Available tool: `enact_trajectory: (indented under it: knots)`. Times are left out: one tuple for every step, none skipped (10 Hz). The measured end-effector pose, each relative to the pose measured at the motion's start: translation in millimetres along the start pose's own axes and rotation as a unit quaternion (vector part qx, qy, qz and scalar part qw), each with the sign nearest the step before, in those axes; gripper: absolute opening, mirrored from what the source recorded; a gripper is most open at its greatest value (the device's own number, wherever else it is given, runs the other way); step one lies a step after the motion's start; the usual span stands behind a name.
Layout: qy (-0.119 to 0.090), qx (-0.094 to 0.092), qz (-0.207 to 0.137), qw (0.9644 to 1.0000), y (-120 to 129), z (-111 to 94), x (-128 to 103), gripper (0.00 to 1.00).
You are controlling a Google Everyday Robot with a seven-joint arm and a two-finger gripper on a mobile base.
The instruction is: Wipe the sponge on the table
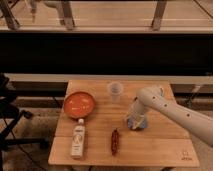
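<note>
The light-brown slatted table [160,145] fills the lower middle of the camera view. My white arm reaches in from the right, and its gripper [135,118] points down at the table's middle right. The gripper is shut on the light-blue sponge [137,125], which rests against the tabletop under it. Only the sponge's lower edge shows below the gripper.
An orange bowl [79,104] sits at the left, with a clear cup [115,90] behind the middle. A white bottle [78,140] and a small red-brown item [115,141] lie near the front edge. Dark stands and cables are on the floor to the left.
</note>
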Motion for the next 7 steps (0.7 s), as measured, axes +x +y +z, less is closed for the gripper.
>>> enact_trajectory:
  knots:
    - [0.002, 0.005, 0.014, 0.9999, 2.9, -8.6, 15.7, 0.0]
    - [0.001, 0.007, 0.027, 0.9996, 6.7, -14.4, 31.6, 0.0]
    - [0.002, 0.009, 0.042, 0.9991, 11.2, -19.3, 48.7, 0.0]
    - [0.003, 0.008, 0.06, 0.9982, 19.8, -23.5, 68.8, 0.0]
    - [0.004, 0.007, 0.076, 0.9971, 26.5, -24.4, 86.6, 0.0]
    - [0.005, 0.006, 0.09, 0.9959, 30.0, -23.8, 101.4, 0.0]
    - [0.006, 0.004, 0.1, 0.995, 33.1, -21.7, 110.9, 0.0]
